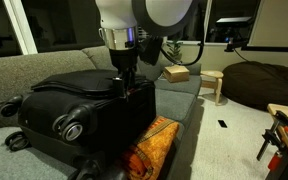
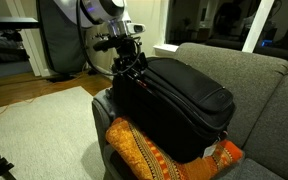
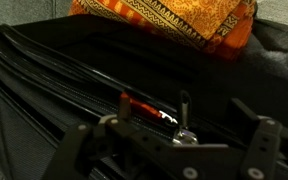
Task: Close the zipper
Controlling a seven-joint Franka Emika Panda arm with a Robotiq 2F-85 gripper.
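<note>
On the grey cushioned bench (image 1: 39, 65) lies the black suitcase (image 1: 84, 105), an orange patterned cloth (image 1: 149, 145) pressed against its side. I see my pincer (image 3: 179, 135) spread over the zipper (image 3: 84, 85), which runs along the lid seam, its metal pull (image 3: 184, 108) between the fingers. Beyond: wooden floor (image 2: 24, 88), pale rug (image 2: 34, 130), dark windows (image 2: 199, 20).

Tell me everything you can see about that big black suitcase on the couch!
The large black soft-fabric suitcase lies flat, lid up, on the grey sofa. Its grey-hubbed wheels stick out at one end. It looks like woven cloth with rounded corners. Thin black zipper lines run along the lid edge, and a small metal pull stands up there. An orange patterned cloth sits right against one side. The robot's gripper hangs at the seam, jaws apart.
</note>
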